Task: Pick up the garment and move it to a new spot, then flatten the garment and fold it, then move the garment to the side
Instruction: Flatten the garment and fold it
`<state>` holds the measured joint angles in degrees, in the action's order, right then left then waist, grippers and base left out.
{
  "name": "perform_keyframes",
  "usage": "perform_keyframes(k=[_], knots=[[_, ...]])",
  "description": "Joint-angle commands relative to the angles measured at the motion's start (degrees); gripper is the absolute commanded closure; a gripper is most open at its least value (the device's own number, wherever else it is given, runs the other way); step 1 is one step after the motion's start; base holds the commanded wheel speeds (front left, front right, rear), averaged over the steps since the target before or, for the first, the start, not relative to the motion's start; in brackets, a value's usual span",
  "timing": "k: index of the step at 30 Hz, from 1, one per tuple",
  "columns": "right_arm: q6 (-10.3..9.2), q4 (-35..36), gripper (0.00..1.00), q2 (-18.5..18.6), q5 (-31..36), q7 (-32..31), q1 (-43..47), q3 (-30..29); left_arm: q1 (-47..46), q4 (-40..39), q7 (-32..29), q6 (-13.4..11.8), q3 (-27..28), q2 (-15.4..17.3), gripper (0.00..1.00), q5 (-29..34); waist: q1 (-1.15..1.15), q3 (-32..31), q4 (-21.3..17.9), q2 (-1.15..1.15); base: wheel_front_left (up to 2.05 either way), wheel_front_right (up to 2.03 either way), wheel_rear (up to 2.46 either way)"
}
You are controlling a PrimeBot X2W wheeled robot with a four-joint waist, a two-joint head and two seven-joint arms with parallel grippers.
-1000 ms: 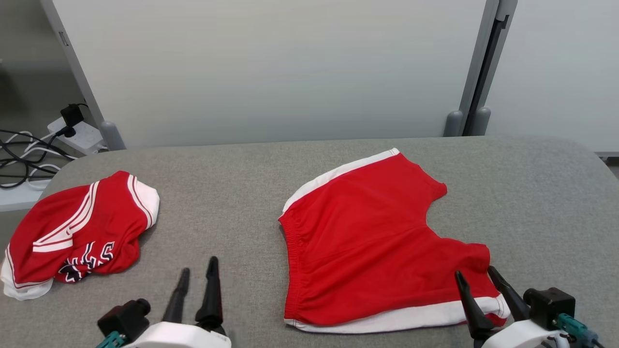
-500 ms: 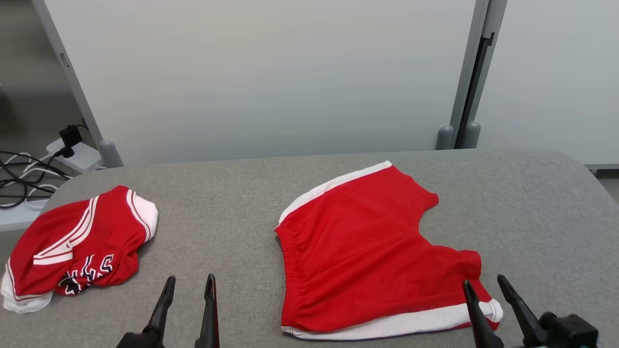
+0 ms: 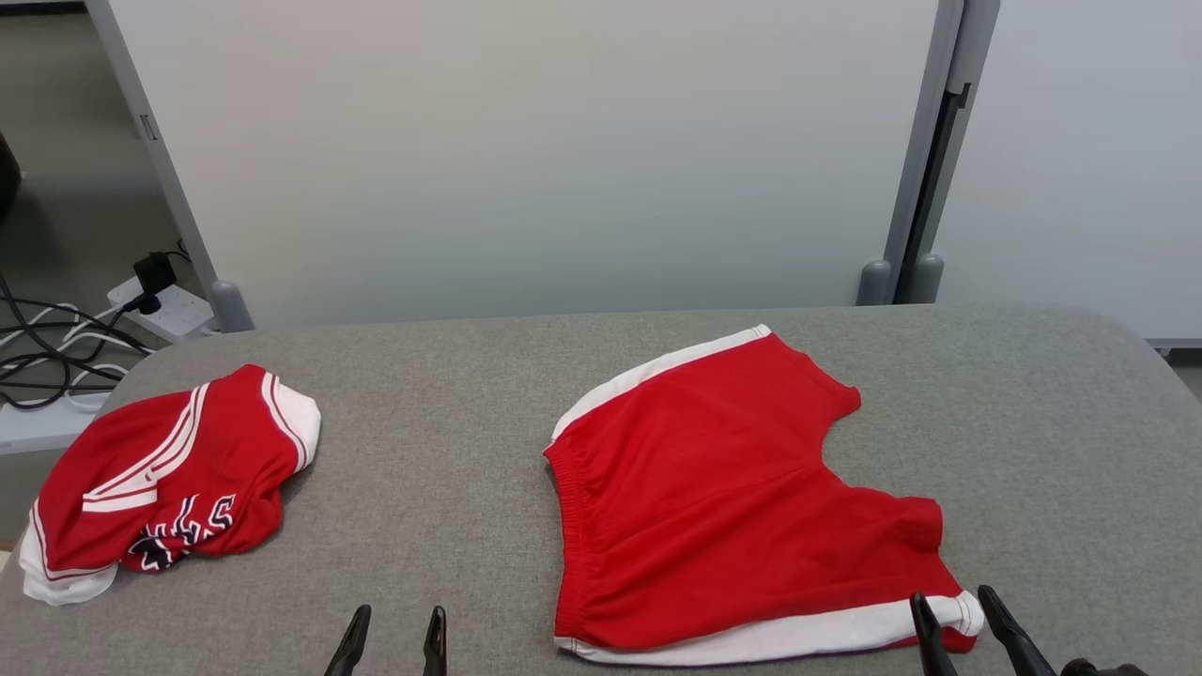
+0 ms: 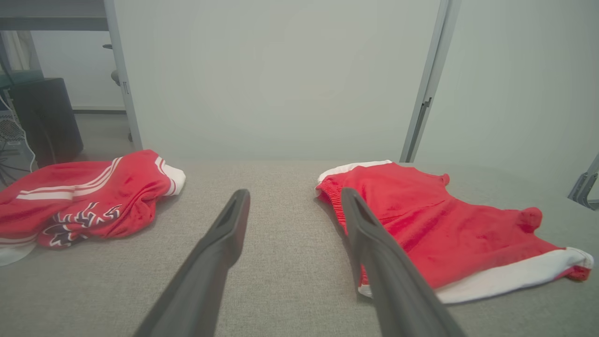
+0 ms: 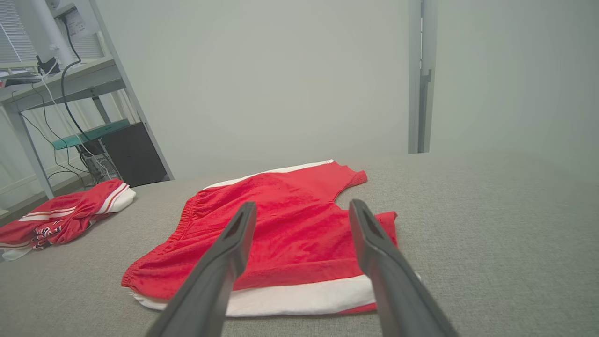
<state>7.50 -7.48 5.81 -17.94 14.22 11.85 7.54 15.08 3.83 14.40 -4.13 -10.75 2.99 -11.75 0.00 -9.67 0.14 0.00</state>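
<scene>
Shorts (image 3: 742, 498), red, soft and light, lie spread flat right of centre on the bench (image 3: 451, 394); likely limp when lifted, so pinch waistband or white hem. Left tool (image 3: 399, 612) and right tool (image 3: 950, 595) both gape wide, empty

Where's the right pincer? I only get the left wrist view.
Observer: Head view puts the right pincer at the near right corner of the flat shorts.
Operator: Open?
Observer: Open, holding nothing. Its own wrist view shows the fingers spread apart, with the shorts lying between them.
Operator: Anything left of the table?
Observer: A power strip and loose cables on a low white surface there.
</scene>
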Motion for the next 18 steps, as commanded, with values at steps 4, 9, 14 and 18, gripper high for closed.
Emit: perform_keyframes(k=[4, 9, 14, 18], knots=[[-0.01, 1.6, 0.0, 0.6, 0.0, 0.8, -1.5, 1.0, -2.2, -0.8, 0.6, -0.4, 1.7, -0.1, 0.0, 1.9, 0.0, 0.2, 0.1, 0.0, 0.0, 0.0, 0.0], [-0.01, 1.7, 0.0, 0.5, -0.1, 0.8, -1.7, 0.9, -2.5, -0.9, 0.6, -0.7, 1.6, -0.1, 0.0, 3.5, 0.0, 0.5, 0.2, 0.0, 0.0, 0.0, 0.0], [-0.01, 1.7, 0.0, 0.5, -0.3, 0.8, -1.7, 0.9, -2.5, -1.1, 0.6, -0.6, 1.5, -0.1, 0.0, 3.5, 0.0, 0.6, 0.4, 0.0, 0.0, 0.0, 0.0], [-0.01, 1.7, 0.0, 0.5, -0.4, 0.8, -1.6, 1.0, -2.4, -0.9, 0.6, -0.4, 1.3, -0.1, 0.0, 3.5, 0.0, 0.4, 0.6, 0.0, 0.0, 0.0, 0.0]])
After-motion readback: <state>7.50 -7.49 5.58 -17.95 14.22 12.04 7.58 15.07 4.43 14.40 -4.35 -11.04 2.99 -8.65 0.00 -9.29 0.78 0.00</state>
